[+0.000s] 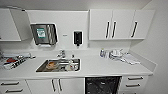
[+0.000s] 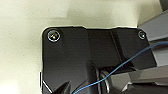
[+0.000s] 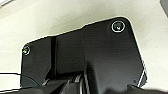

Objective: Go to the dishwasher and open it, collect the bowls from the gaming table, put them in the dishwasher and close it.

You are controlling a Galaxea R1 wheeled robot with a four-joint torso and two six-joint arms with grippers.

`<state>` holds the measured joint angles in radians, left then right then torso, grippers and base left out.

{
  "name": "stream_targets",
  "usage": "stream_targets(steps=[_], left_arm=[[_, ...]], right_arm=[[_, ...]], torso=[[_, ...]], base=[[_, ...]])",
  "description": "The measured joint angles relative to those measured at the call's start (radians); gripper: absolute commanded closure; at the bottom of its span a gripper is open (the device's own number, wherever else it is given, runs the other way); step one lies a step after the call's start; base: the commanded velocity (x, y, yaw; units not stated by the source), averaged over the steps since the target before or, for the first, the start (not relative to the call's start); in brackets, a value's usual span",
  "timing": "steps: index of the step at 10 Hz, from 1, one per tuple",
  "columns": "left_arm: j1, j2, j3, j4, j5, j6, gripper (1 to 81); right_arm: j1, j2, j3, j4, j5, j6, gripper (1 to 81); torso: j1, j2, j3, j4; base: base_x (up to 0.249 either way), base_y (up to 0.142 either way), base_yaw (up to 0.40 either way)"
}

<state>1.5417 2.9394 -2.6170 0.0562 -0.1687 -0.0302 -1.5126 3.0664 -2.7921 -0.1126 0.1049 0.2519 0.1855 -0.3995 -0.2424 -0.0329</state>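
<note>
Black and matte, the robot's own mounting plate with round fittings at its corners is seen in both wrist views against a pale, speckled floor; a thin blue cable is seen crossing the left wrist view. Whether the left hand or the right hand is open or closed cannot be told, since no fingers can be made out.

From the head view, a white tabletop (image 1: 100, 67) with a smooth, plain surface is seen running across a kitchenette. A rectangular stainless-steel sink (image 1: 58, 65) is set into it, with dishes lying inside and a chrome tap (image 1: 61, 53) behind it. The dishwasher (image 1: 102, 85) is placed under the tabletop, to the right of the sink, between white cabinet doors (image 1: 56, 85) with dark bar handles and a stack of white drawers (image 1: 135, 82); a dark interior with racks is shown in place of its front.

On the wall, a metal paper-towel dispenser (image 1: 43, 33) with a small green label is mounted, its writing too blurred to be read, and a black soap dispenser (image 1: 77, 38) is fixed beside it. White upper cupboards (image 1: 117, 24) with dark vertical handles are hung above. Bottles and crumpled packaging (image 1: 117, 55) are gathered at the right end of the tabletop, and mixed clutter (image 1: 12, 61) at the left end.
</note>
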Motion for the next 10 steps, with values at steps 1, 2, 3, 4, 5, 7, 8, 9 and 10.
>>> stream_targets(steps=[1, 2, 3, 4, 5, 7, 8, 9, 10], left_arm=[[0.0, 0.001, 0.0, 0.0, -0.001, 0.0, 1.0], [-0.003, 0.0, 0.0, 0.0, -0.001, 0.0, 1.0], [-0.006, 0.0, 0.0, 0.0, -0.001, 0.0, 1.0], [-0.006, 0.0, 0.0, 0.0, -0.001, 0.0, 1.0], [-0.006, 0.0, 0.0, 0.0, -0.001, 0.0, 1.0], [-0.007, 0.0, 0.0, 0.0, -0.003, 0.0, 1.0], [-0.009, 0.0, 0.0, 0.0, -0.003, 0.0, 1.0], [-0.011, 0.0, 0.0, 0.0, -0.004, 0.0, 1.0], [-0.01, 0.0, 0.0, 0.0, -0.003, 0.0, 1.0]], right_arm=[[0.0, 0.0, 0.0, 0.0, 0.0, 0.0, 1.0], [0.0, 0.0, 0.0, 0.0, 0.0, 0.0, 1.0], [0.0, 0.0, 0.0, 0.0, 0.0, 0.0, 1.0], [-0.002, 0.0, 0.0, 0.0, 0.0, 0.0, 1.0], [0.0, 0.0, 0.0, 0.0, 0.0, 0.0, 1.0], [0.0, 0.0, 0.0, 0.0, 0.0, 0.0, 1.0], [0.001, 0.0, 0.0, 0.0, 0.001, 0.0, 1.0], [0.002, 0.0, 0.0, 0.0, 0.002, 0.0, 1.0], [0.003, 0.0, 0.0, 0.0, 0.001, 0.0, 1.0]], torso=[[-0.023, 0.035, 0.0, 0.0], [-0.045, 0.069, 0.0, 0.0], [-0.063, 0.098, 0.002, 0.0], [-0.068, 0.105, 0.007, 0.0], [-0.074, 0.115, 0.016, 0.0], [-0.079, 0.122, 0.024, 0.0], [-0.091, 0.14, 0.025, 0.0], [-0.11, 0.169, 0.025, 0.0], [-0.127, 0.196, 0.025, 0.0]], base=[[0.0, 0.0, 0.0], [0.0, 0.0, 0.0], [0.0, 0.0, 0.0], [0.0, 0.0, 0.0], [0.0, 0.0, 0.0], [0.0, 0.0, 0.0], [0.0, 0.0, 0.0], [0.0, 0.0, 0.0], [0.0, 0.0, 0.0]])
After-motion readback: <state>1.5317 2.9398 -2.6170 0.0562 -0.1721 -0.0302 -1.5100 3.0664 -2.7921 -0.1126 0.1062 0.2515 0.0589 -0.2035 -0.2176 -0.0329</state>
